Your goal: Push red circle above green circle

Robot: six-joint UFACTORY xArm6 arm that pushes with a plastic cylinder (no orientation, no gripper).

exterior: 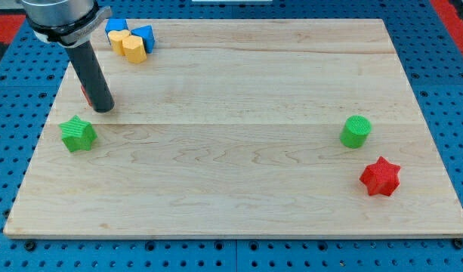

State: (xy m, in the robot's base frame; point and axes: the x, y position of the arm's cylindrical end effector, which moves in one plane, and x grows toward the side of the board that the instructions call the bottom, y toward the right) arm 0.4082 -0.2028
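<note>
My tip (pixel 103 108) rests on the table (pixel 239 204), just above the green star (pixel 78 134) toward the view's top. A sliver of red (pixel 84 94), likely the red circle, peeks from behind the rod. The green circle (pixel 356 131) lies far toward the view's right. No jaws are fitted, so their state cannot be told.

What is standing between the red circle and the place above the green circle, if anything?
Nothing visible does. The red circle is mostly hidden behind my tip, at the view's left. The green circle sits far to the view's right. The board between them shows no block; the green star and red star lie lower.
</note>
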